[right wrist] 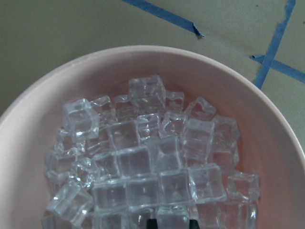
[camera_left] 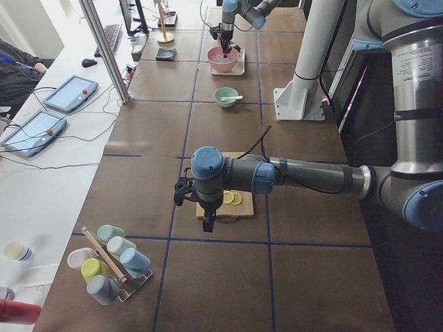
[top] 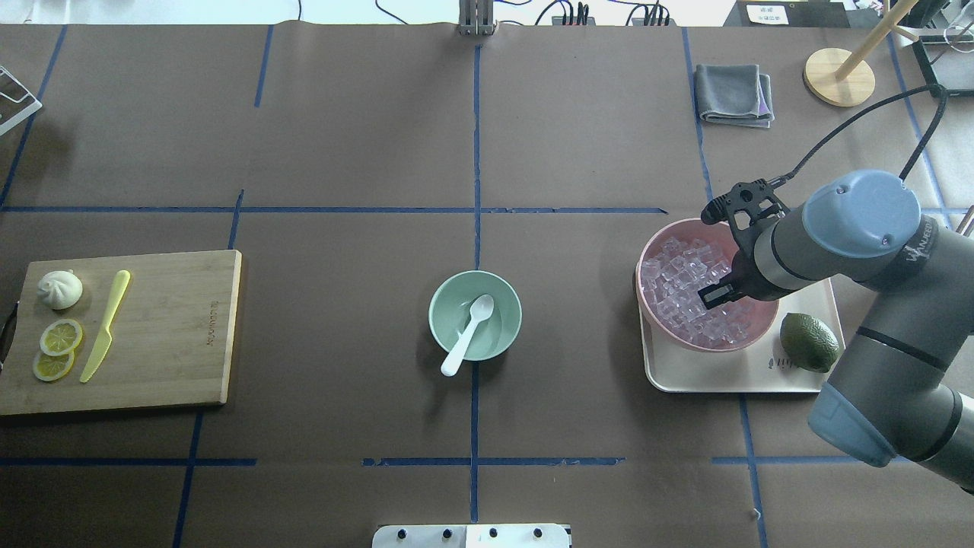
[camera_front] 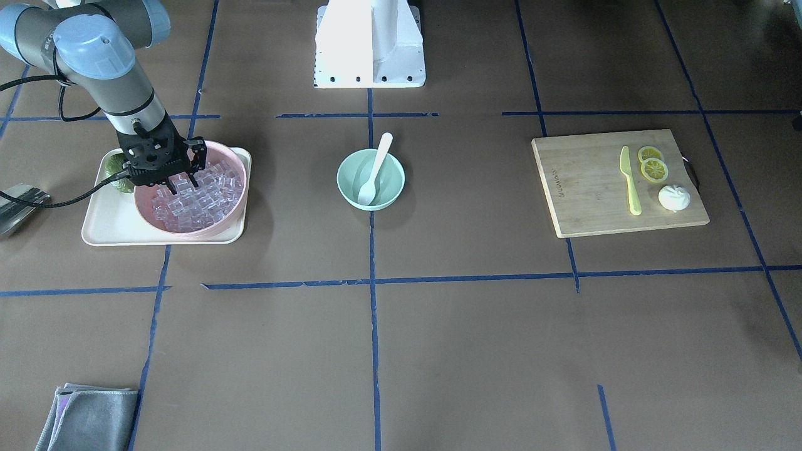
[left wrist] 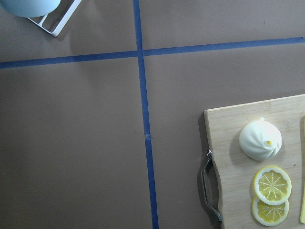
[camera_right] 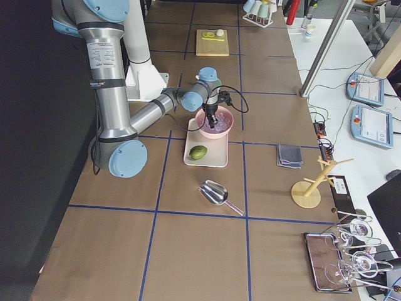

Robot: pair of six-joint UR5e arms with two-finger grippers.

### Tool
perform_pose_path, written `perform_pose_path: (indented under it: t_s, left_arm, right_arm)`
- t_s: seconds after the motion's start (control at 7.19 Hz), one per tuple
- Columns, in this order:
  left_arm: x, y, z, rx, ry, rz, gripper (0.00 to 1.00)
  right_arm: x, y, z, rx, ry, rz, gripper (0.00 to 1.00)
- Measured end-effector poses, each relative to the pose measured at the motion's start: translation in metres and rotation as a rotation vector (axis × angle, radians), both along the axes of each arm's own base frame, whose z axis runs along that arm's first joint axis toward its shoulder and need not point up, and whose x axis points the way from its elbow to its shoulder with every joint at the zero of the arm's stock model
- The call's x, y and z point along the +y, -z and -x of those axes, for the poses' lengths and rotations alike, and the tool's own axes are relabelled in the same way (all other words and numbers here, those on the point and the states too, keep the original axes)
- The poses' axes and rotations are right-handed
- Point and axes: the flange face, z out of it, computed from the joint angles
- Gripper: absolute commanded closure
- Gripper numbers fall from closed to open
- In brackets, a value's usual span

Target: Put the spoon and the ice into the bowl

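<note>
The white spoon (camera_front: pixel 376 169) lies with its scoop in the mint-green bowl (camera_front: pixel 390 183) at the table's middle, its handle leaning over the rim; both also show in the overhead view, spoon (top: pixel 469 326) and bowl (top: pixel 508 316). Clear ice cubes (right wrist: pixel 143 162) fill the pink bowl (camera_front: pixel 219 220). My right gripper (camera_front: pixel 183 183) is down in the ice (top: pixel 677 281). Its fingertips (right wrist: pixel 151 223) stand one cube's width apart, closing on a cube. My left gripper (camera_left: pixel 208 223) hangs over the cutting board's end; I cannot tell whether it is open or shut.
The pink bowl sits on a cream tray (camera_front: pixel 106 232) beside a lime (top: pixel 809 342). A cutting board (camera_front: pixel 589 188) holds a yellow knife (camera_front: pixel 630 181), lemon slices and a bun. A grey cloth (top: pixel 734 93), a metal scoop (camera_right: pixel 216 193) and a cup rack (camera_left: pixel 111 263) stand around.
</note>
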Motion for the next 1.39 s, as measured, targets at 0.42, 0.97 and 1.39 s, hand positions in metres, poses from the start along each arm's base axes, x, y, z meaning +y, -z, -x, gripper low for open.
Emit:
perform_pose_path:
  t_s: [0.42,0.97,1.39]
  left_arm:
    - [-0.001,0.001,0.000,0.000,0.000,-0.002,0.00]
    - [-0.001,0.000,0.000,0.000,0.001,0.001,0.00]
    - [-0.001,0.002,0.000,0.002,0.001,-0.001,0.00]
  right_arm:
    - [0.002,0.009,0.000,0.003,-0.012,0.028,1.00]
    - [-0.007,0.132,0.048,0.011,-0.204,0.280,1.00]
    - [0.005,0.202,0.144,-0.043,-0.397,0.414,1.00]
